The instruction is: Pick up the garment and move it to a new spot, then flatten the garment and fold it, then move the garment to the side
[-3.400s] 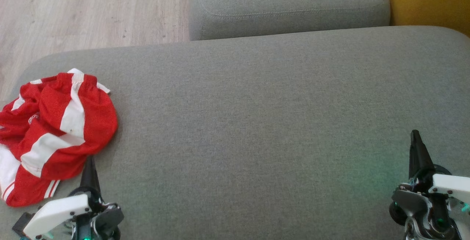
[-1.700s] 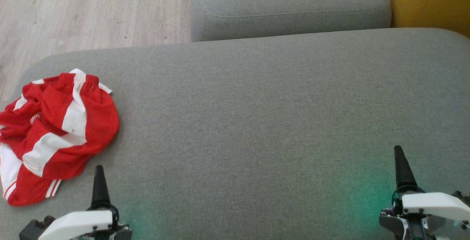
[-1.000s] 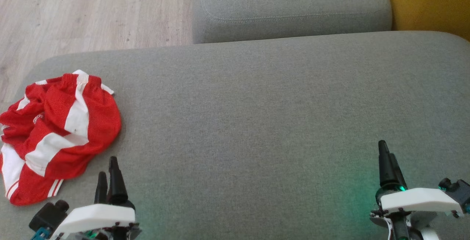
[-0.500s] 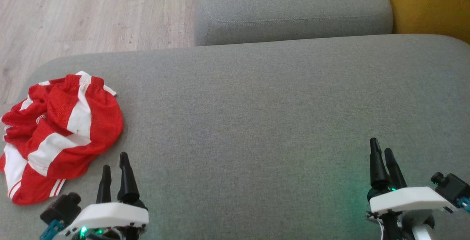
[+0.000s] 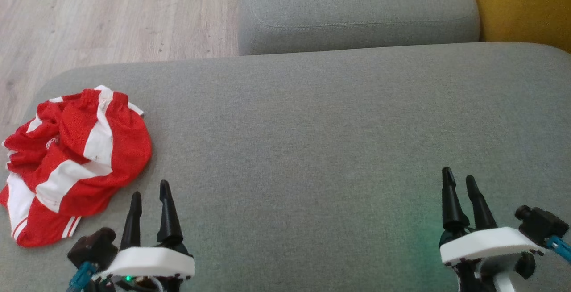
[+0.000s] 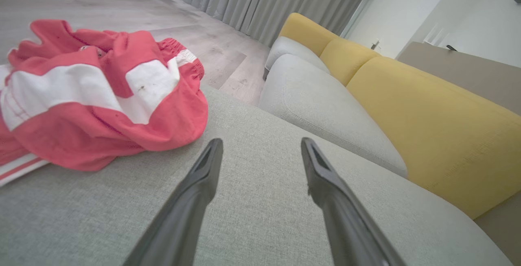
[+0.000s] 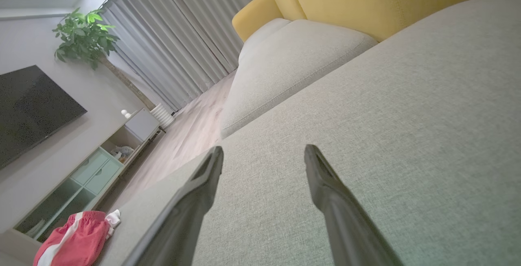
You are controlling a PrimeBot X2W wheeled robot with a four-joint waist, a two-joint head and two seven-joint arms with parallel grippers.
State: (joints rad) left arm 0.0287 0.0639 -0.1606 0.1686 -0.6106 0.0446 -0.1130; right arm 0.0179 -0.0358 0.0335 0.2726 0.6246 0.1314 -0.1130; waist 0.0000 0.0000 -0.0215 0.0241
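Red-and-white garment (image 5: pixel 76 162) lies crumpled at the left end of the cushion (image 5: pixel 312 140), near its edge. Beside it the left gripper (image 5: pixel 150 188), fingers spread, empty; the right gripper (image 5: pixel 457 173) well apart, also spread. Risk: a shallow pinch lifts one layer only, or shoves the heap off.

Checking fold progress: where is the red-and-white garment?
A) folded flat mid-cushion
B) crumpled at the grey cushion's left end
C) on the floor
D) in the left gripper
B: the red-and-white garment lies bunched at the left end of the grey cushion, apart from the open left gripper.
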